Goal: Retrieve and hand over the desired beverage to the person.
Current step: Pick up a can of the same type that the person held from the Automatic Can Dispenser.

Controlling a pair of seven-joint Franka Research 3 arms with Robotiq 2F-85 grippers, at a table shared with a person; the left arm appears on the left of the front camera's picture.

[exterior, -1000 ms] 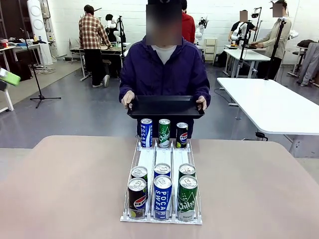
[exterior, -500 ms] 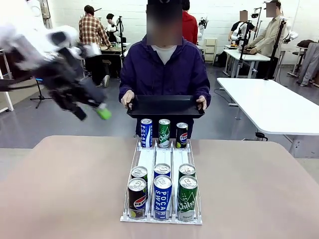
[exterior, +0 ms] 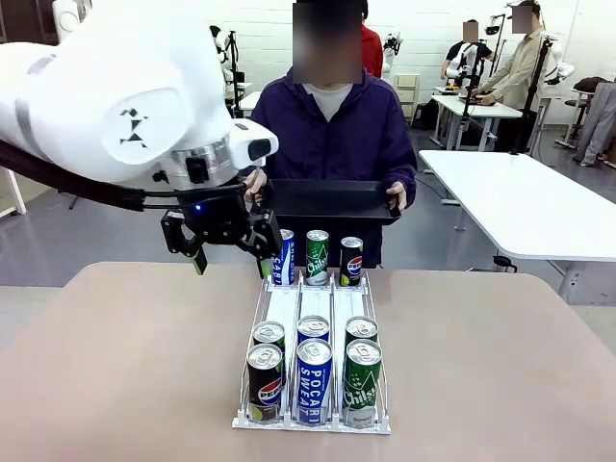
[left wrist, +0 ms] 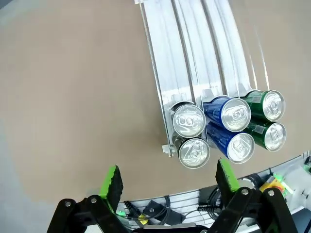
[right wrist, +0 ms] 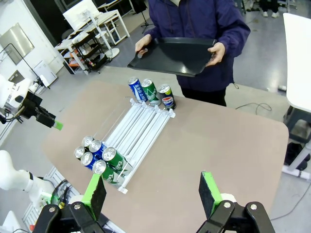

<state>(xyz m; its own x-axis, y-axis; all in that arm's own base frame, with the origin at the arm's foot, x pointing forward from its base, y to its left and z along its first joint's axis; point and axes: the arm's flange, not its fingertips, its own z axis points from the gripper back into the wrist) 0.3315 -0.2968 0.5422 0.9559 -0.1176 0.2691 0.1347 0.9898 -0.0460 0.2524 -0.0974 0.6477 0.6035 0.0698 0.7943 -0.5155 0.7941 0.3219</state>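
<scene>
My left tool point(exterior: 232, 252) hangs wide open and empty above the tabletop point(exterior: 115, 366), by the left side of the far cans point(exterior: 317, 256). My right tool point(right wrist: 151, 187) is spread just as wide, gripping nothing, high over the tabletop. At the near end of the rack point(exterior: 285, 310) stand a Pepsi can point(exterior: 265, 383), a blue POCARI SWEAT can point(exterior: 314, 380) and a green can point(exterior: 362, 382) whose print begins "Chils". The person point(exterior: 327, 135) holds a black tray point(exterior: 327, 202) just beyond the far cans.

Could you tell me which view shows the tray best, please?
The right wrist view: the tray lies whole, from above. The front view has it edge-on, its end behind the left arm. The left wrist view faces the cans.
</scene>
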